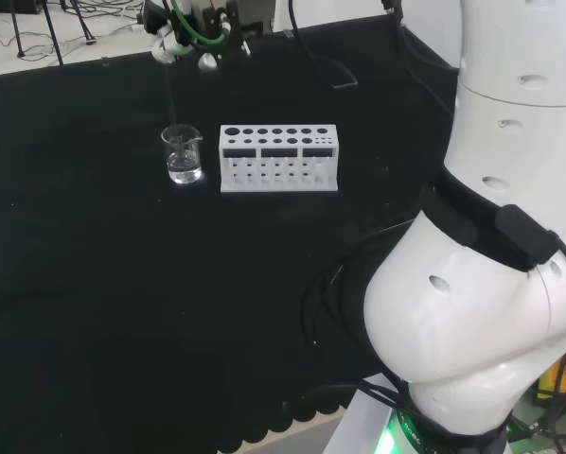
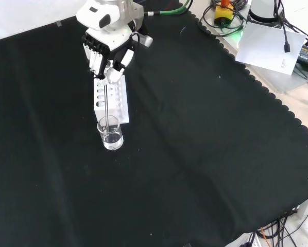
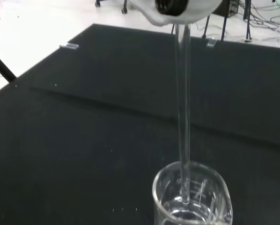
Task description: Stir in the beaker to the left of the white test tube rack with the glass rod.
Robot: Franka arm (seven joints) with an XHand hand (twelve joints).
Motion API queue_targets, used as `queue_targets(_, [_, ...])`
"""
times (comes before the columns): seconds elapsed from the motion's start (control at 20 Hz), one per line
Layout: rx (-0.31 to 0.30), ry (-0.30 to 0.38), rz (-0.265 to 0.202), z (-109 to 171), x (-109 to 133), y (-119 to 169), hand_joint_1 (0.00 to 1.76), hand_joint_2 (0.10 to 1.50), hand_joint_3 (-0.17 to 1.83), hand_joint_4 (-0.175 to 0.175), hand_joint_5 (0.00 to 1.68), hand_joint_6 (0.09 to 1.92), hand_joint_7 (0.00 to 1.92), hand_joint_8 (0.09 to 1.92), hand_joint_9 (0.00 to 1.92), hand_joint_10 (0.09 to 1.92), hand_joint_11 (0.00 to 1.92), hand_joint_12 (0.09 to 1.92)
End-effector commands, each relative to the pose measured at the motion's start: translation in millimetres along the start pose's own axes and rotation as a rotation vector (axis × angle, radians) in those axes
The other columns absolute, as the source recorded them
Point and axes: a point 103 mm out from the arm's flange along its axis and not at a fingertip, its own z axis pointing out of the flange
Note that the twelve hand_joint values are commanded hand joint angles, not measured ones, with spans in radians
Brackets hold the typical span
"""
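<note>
Fingers of my black and white hand (image 2: 106,57) are curling round the top of the thin clear glass rod (image 3: 182,117), gripping it upright. In the wrist view, the rod's lower end is dipping inside the small clear glass beaker (image 3: 192,199), which is holding a shallow layer of clear liquid. In the head view, the beaker (image 1: 183,154) is standing on the black cloth (image 1: 122,284) just left of the white perforated test tube rack (image 1: 278,158).
</note>
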Motion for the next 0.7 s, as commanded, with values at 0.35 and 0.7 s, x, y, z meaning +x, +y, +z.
queue_targets(0.35, [0.065,0.017,-0.008,33.1,0.9,8.9,1.3,1.05,0.03,-0.175,1.1,0.51,1.11,1.11,1.6,0.88,1.59,0.87])
queue_targets(0.7, [0.054,-0.001,0.016,23.7,-10.8,6.2,1.3,1.05,0.03,-0.175,1.1,0.51,1.11,1.11,1.6,0.88,1.59,0.87])
